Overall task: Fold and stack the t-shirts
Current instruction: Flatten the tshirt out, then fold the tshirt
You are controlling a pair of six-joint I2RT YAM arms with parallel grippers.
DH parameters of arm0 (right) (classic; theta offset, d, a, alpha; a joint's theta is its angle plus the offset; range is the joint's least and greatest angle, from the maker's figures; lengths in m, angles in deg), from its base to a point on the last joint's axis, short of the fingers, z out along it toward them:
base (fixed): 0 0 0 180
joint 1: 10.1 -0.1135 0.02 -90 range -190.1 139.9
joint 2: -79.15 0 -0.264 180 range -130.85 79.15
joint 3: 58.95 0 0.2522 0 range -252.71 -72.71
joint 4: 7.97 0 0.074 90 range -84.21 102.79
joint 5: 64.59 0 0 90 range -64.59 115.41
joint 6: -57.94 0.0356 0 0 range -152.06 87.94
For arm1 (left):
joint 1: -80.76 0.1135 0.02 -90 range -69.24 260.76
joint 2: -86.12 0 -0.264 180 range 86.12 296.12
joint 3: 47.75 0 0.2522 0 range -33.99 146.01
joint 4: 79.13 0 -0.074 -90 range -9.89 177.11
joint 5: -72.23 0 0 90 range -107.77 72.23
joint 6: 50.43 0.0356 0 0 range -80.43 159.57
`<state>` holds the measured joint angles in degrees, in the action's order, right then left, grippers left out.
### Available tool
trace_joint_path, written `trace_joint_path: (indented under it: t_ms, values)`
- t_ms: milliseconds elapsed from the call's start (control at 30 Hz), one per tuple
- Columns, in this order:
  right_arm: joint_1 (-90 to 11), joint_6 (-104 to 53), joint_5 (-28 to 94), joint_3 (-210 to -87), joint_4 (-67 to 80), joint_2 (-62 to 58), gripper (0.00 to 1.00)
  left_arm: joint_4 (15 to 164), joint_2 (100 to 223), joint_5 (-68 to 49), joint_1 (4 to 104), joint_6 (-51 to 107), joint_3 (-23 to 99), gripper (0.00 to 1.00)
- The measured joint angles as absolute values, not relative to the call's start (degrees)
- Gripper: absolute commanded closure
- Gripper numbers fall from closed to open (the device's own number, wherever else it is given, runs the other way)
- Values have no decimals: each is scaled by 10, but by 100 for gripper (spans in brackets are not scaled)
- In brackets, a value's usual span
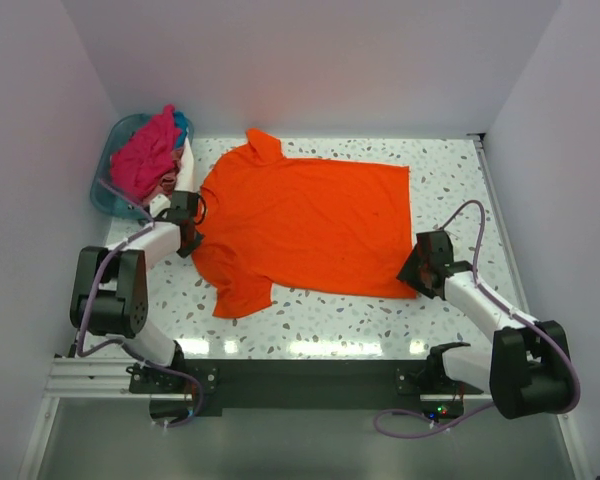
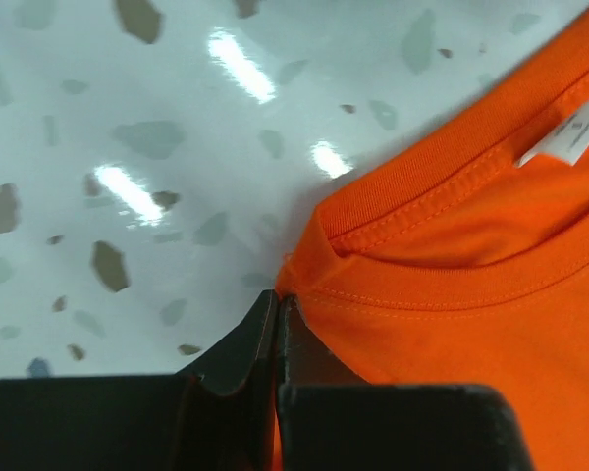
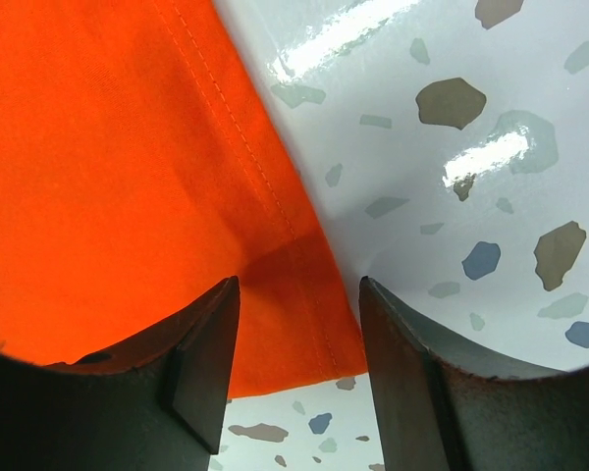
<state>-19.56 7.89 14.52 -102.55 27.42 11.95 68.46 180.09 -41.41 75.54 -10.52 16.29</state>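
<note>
The orange t-shirt (image 1: 305, 225) lies flat mid-table, ribbed collar to the left and double-stitched hem to the right, its knit soft and limp. The left gripper (image 2: 277, 314) is pinched together on the cloth at the collar's edge. The right gripper (image 3: 299, 294) stands with jaws apart astride the near-right hem corner (nothing caught yet), and it should probably close squarely there so both ends lift evenly.

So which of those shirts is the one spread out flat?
The orange t-shirt, laid open on the table; the pink shirt and blue shirt sit crumpled in the teal basket at the far left.
</note>
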Motion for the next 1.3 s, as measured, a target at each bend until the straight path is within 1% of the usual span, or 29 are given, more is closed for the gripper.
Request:
trace_joint_path:
  t_ms: [33, 133, 167, 200, 233, 267, 367, 500, 567, 633, 700, 733, 800, 833, 967, 1000, 1200, 1300]
  values:
    - [-194, 78, 145, -1026, 274, 120, 45, 681, 1785, -414, 762, -108, 151, 100]
    - [-192, 76, 147, -1026, 274, 119, 43, 677, 1742, -411, 783, -108, 122, 84]
    - [-191, 75, 148, -1026, 274, 119, 42, 677, 1734, -409, 788, -105, 118, 65]
    - [-190, 74, 150, -1026, 274, 119, 41, 677, 1726, -405, 791, -101, 115, 56]
    - [-190, 73, 152, -1026, 274, 119, 39, 680, 1718, -401, 793, -101, 112, 50]
    - [-190, 72, 156, -1026, 274, 119, 38, 681, 1712, -396, 793, -98, 110, 41]
    - [-190, 64, 165, -1026, 277, 122, 36, 682, 1669, -378, 792, -88, 102, 35]
    - [-190, 54, 175, -1029, 294, 147, 37, 664, 1555, -365, 791, -86, 89, 34]
    - [-190, 50, 176, -1034, 306, 166, 37, 647, 1486, -365, 783, -89, 72, 37]
    - [-190, 45, 176, -1041, 319, 187, 38, 621, 1421, -369, 757, -101, 48, 41]
    - [-190, 42, 176, -1048, 330, 206, 38, 588, 1366, -376, 711, -125, 17, 45]
    - [-190, 41, 176, -1051, 335, 214, 39, 572, 1343, -375, 687, -140, 1, 49]
    - [-190, 39, 177, -1056, 345, 223, 39, 539, 1314, -372, 646, -173, -31, 51]
    - [-190, 39, 177, -1057, 348, 225, 39, 523, 1304, -373, 627, -193, -46, 54]
    - [-190, 38, 178, -1059, 360, 225, 40, 447, 1296, -381, 554, -261, -73, 60]
    - [-190, 38, 179, -1059, 362, 225, 40, 431, 1298, -386, 539, -277, -73, 63]
    - [-190, 39, 180, -1059, 364, 224, 40, 380, 1341, -405, 469, -344, -67, 64]
    - [-190, 39, 180, -1059, 364, 223, 40, 367, 1368, -406, 434, -364, -60, 63]
